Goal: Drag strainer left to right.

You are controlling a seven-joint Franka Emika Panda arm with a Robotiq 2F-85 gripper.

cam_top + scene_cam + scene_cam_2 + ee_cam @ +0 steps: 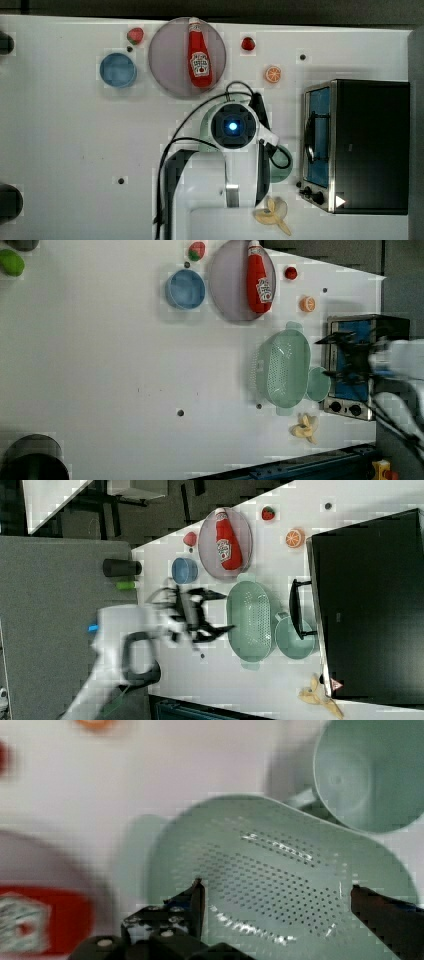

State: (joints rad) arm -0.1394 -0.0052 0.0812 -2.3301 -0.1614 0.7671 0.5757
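In the top view, the arm's wrist hangs over the middle of the white table (65, 150), covering most of the pale green strainer (206, 125), of which a curved edge peeks out on the top view's left of the wrist; the placement suggests the arm is lining up above the basket. In the left view, the strainer (285, 367) sits open side up, its long axis running up and down the picture, a tab handle at each end, with the teal mug (318, 384) touching or just beside its right flank and the toaster oven (350, 370) beyond. In the right view, the gripper (220, 611) hovers spread wide and empty beside the strainer (250, 620), whose long axis again runs up and down. In the wrist view, the gripper (275, 895) has its fingers well apart over the perforated bowl of the strainer (280, 870), holding nothing, likely poised to hook the rim for dragging.
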